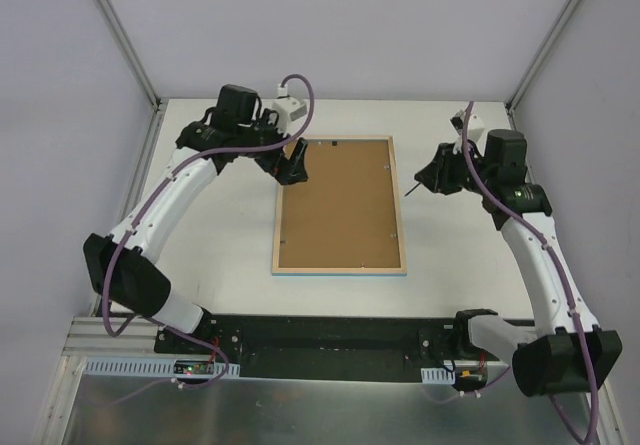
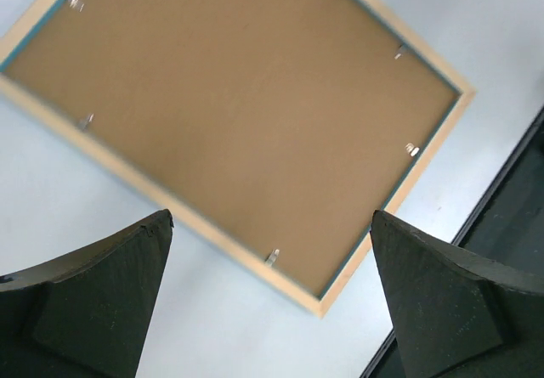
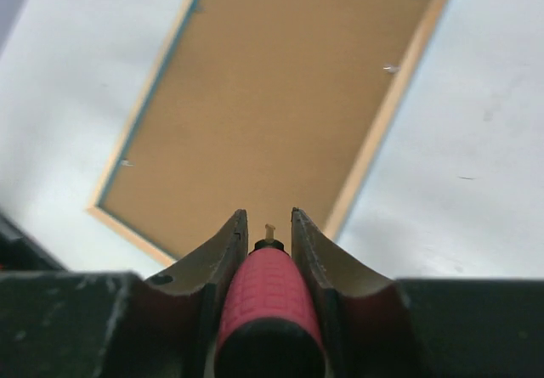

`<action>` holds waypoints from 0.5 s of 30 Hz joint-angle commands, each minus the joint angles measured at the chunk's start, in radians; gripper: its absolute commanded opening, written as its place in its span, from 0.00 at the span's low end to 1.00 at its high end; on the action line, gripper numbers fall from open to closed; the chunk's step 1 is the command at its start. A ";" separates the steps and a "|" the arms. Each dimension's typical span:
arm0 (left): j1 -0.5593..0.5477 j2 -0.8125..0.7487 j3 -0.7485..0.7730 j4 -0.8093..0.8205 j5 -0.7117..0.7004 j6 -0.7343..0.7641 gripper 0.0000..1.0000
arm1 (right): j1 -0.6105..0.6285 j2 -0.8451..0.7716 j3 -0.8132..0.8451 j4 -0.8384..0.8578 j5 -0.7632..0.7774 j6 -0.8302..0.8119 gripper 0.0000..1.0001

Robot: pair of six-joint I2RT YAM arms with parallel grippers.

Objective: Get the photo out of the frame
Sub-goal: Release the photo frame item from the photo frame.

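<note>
White worktop [image 1: 450,255] carries the frame [image 1: 340,269] face down at its middle, brown backing board [image 1: 340,205] up and small clips [image 2: 273,256] round the rim. Just off the frame's right edge the right gripper [image 3: 266,218] is clenched on a red-handled tool [image 3: 268,289]. Over the far left corner the left gripper [image 1: 293,170] hangs released. I judge the clips want turning aside first, tool tip kept low. The photo is hidden beneath the board.

Bright, even light; wrist cams sl. soft.
</note>
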 commanded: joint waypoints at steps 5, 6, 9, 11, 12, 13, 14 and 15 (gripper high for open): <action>0.071 -0.149 -0.276 -0.029 -0.193 0.089 0.99 | -0.004 -0.171 -0.068 -0.004 0.193 -0.306 0.00; 0.078 -0.141 -0.285 -0.026 -0.197 0.083 0.99 | -0.005 -0.171 -0.064 -0.001 0.187 -0.309 0.00; 0.101 -0.111 -0.301 -0.005 -0.184 0.071 0.99 | -0.007 -0.142 -0.039 -0.006 0.157 -0.309 0.00; 0.111 -0.089 -0.310 0.018 -0.188 0.069 0.99 | -0.007 -0.112 -0.024 -0.016 0.144 -0.307 0.01; 0.112 -0.080 -0.316 0.032 -0.199 0.065 0.99 | -0.007 -0.102 -0.025 -0.018 0.134 -0.312 0.01; 0.114 -0.069 -0.320 0.047 -0.208 0.060 0.99 | -0.005 -0.093 -0.024 -0.018 0.124 -0.321 0.01; 0.115 -0.054 -0.324 0.061 -0.214 0.057 0.99 | -0.005 -0.087 -0.027 -0.016 0.112 -0.325 0.01; 0.117 -0.043 -0.327 0.075 -0.229 0.052 0.99 | -0.005 -0.081 -0.031 -0.010 0.100 -0.330 0.01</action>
